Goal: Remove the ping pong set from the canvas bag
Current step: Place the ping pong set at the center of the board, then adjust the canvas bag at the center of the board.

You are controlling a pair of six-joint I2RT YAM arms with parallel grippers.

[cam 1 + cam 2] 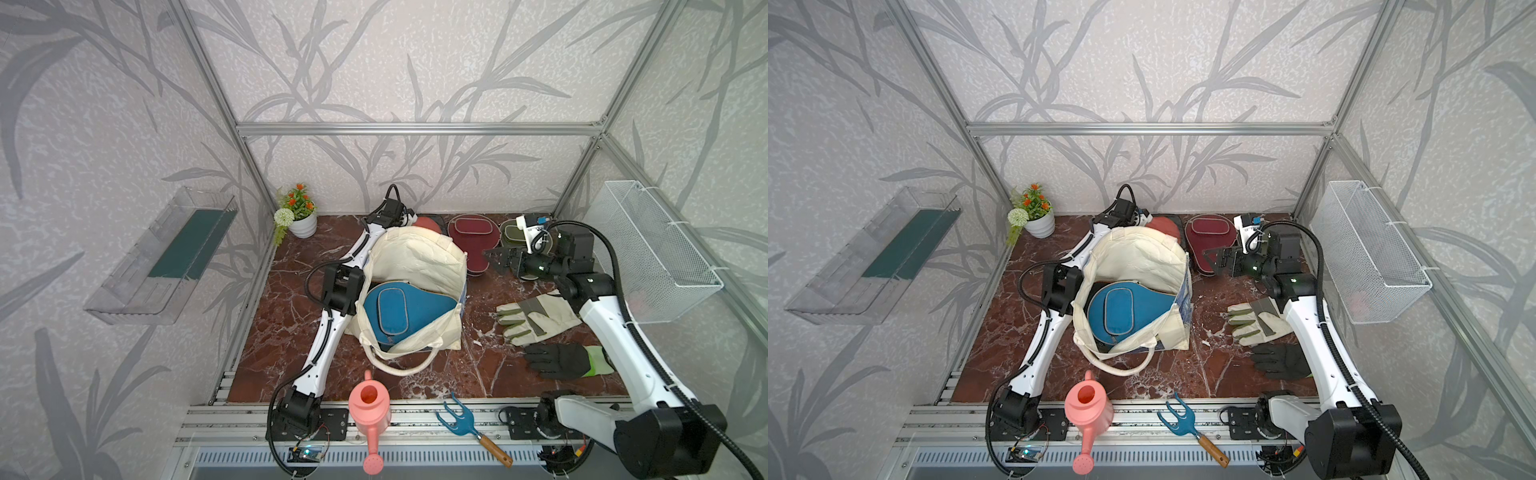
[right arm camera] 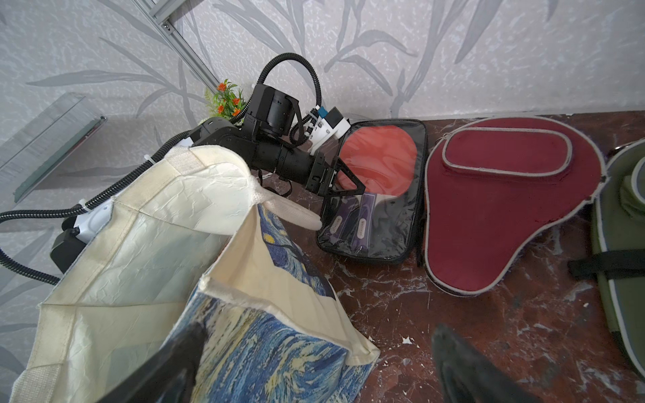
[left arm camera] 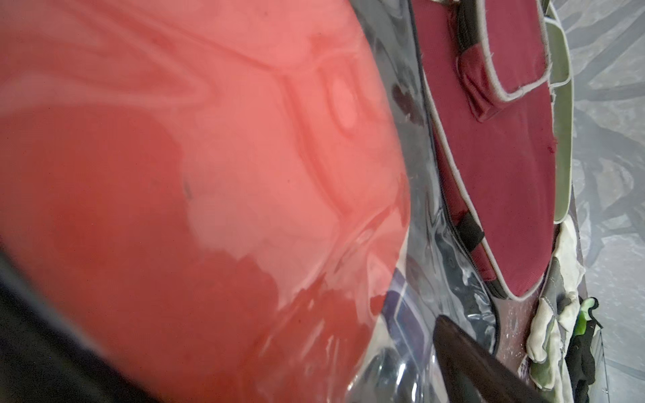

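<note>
The canvas bag (image 1: 419,257) lies open mid-table, its starry print showing in the right wrist view (image 2: 265,349). A blue cover (image 1: 399,311) lies inside it. Behind the bag, a black case with a red-faced paddle (image 2: 377,157) lies flat on the table. My left gripper (image 2: 349,178) hovers open over that case's near edge, and the red face fills the left wrist view (image 3: 209,174). A maroon cover (image 1: 473,237) and an olive cover (image 1: 509,235) lie at the back right. My right gripper (image 1: 494,255) is open and empty beside the bag, over the maroon cover's edge.
Cream gloves (image 1: 536,316) and a black-green glove (image 1: 565,361) lie at the right. A pink watering can (image 1: 370,407) and a blue hand fork (image 1: 457,419) sit at the front rail. A potted plant (image 1: 301,212) stands back left. A wire basket (image 1: 656,249) hangs on the right wall.
</note>
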